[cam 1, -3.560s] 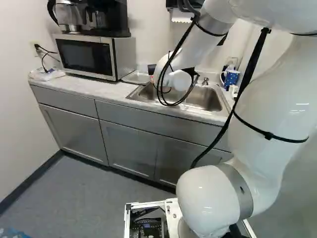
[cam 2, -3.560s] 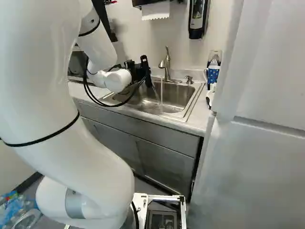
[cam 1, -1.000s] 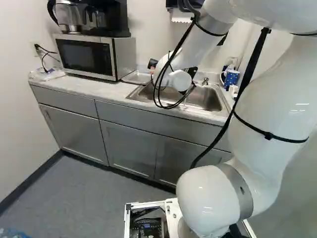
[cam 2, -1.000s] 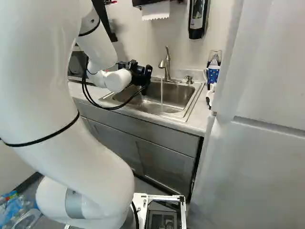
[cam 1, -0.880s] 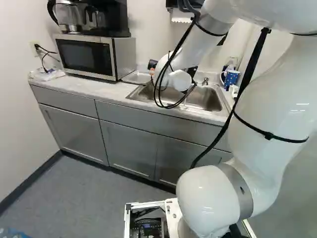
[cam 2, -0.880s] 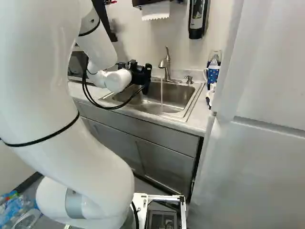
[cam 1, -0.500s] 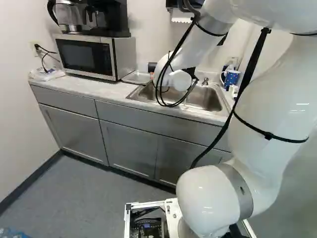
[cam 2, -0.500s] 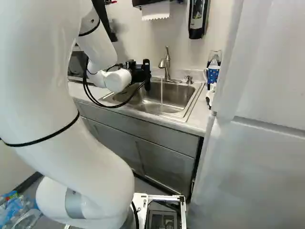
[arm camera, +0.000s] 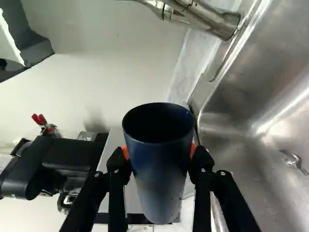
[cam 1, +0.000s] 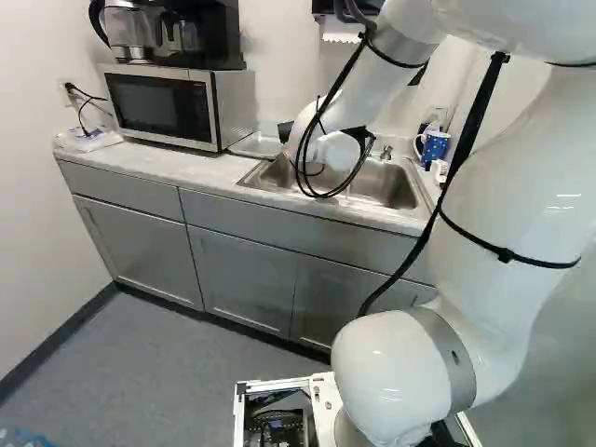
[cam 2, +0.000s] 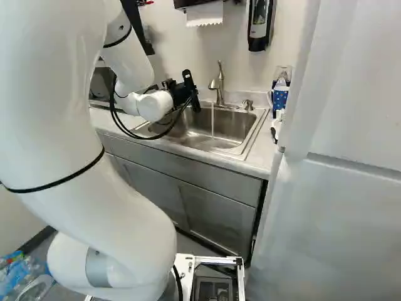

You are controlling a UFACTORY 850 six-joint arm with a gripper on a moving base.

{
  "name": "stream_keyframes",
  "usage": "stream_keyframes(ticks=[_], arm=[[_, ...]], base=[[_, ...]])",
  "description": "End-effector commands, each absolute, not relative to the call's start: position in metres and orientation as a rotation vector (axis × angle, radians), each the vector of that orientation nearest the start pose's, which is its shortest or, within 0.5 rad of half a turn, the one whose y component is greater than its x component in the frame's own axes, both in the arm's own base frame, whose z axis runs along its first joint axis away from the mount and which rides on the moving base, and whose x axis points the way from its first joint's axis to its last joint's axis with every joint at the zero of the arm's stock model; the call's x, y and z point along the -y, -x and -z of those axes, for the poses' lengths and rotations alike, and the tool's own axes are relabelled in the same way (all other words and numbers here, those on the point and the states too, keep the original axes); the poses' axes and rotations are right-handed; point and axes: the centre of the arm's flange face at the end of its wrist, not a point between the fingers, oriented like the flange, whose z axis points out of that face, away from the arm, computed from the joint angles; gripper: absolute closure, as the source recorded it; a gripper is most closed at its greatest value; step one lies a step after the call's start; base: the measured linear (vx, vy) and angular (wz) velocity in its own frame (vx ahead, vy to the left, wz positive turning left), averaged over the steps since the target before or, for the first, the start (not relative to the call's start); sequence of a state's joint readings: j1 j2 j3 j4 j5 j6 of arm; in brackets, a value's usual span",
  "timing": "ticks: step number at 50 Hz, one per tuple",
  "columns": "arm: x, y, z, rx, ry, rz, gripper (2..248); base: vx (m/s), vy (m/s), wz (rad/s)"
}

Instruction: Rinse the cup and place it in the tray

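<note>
In the right base view my gripper hangs over the sink's left part, beside the faucet. In the wrist view the gripper is shut on a dark blue cup, with orange pads touching both sides. The cup's open mouth faces the camera; its inside looks dark. Water runs from the faucet into the sink, to the right of the gripper. A flat metal tray lies on the counter between microwave and sink, partly hidden.
The microwave carries a coffee maker. Right of the sink stand a blue dotted mug and white items. A soap dispenser and paper towels hang above; a tall pale cabinet rises at the right.
The gripper has rolled about its wrist over the sink, turning the held cup with it. The base has stayed still.
</note>
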State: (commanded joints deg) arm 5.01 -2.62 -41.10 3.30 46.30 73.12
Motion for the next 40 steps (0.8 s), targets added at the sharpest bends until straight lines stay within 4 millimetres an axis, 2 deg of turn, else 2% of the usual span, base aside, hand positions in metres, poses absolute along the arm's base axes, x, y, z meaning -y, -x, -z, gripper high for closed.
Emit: stream_keyframes(ticks=[40], arm=[[-0.0391,-0.4883,-0.5052,-0.803,1.785,1.593,125]], base=[[0.000,0.000,0.000]])
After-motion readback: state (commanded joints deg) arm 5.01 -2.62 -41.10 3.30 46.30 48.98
